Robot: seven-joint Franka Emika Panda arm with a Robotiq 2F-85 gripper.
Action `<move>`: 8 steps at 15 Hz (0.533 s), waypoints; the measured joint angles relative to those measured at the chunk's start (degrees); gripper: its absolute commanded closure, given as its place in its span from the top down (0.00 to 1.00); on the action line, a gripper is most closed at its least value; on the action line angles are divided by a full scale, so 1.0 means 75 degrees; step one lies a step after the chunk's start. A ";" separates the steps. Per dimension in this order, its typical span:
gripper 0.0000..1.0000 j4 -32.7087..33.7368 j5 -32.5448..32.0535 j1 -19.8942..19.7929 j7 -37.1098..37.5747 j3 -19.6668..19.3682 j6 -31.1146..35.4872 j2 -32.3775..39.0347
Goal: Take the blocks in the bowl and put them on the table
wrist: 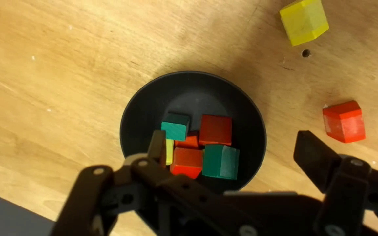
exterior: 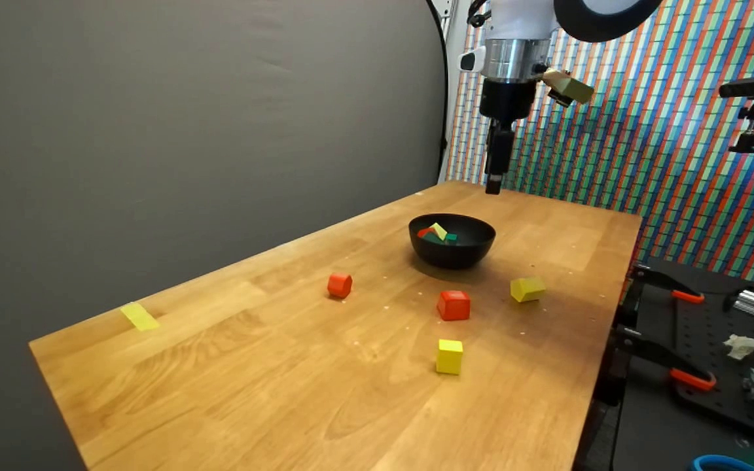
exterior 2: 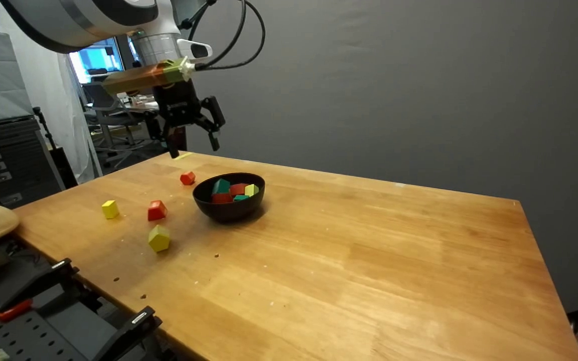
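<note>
Fingers [wrist: 317, 160] spread wide apart. Gripper [exterior 2: 194, 149] hangs above the table [exterior 2: 394, 276], apart from the bowl [wrist: 189, 87]. In the wrist view one fingertip overlaps the bowl and covers part of the contents; the other shows over bare wood past the rim.

Bowl is upright on the table, blocks in it. Wrist view: teal block [wrist: 175, 129] upper left, dark red block [wrist: 216, 129] upper right, larger green block [wrist: 220, 161] below that, bright red block [wrist: 186, 160] beside the green. Red sliver [wrist: 188, 142] between them, can't tell if it's its own block. Yellow block [wrist: 169, 151] mostly behind the fingertip.

Four more on the table outside the bowl. In an exterior view: many-sided red block [exterior: 340, 285] left of the bowl, second red block [exterior: 453, 305] in front of it, five-sided yellow block [exterior: 527, 289] to the right, yellow cube [exterior: 449, 357] nearest the camera. All four sit apart from each other.

Flat yellow patch [exterior: 140, 316] by the table's edge. Two clamps [exterior: 692, 380] with orange-red ends beside the table. Grey backdrop [exterior: 220, 131] behind.
</note>
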 measured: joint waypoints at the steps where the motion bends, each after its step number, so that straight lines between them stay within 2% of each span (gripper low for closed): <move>1: 1.00 -0.0019 0.0000 0.0014 0.0000 0.0000 0.0001 0.0000; 5: 1.00 -0.0015 -0.0301 0.0004 0.0351 -0.0065 0.0045 0.0047; 8: 1.00 0.0296 -0.1368 -0.0078 0.1386 -0.0214 0.0282 0.0322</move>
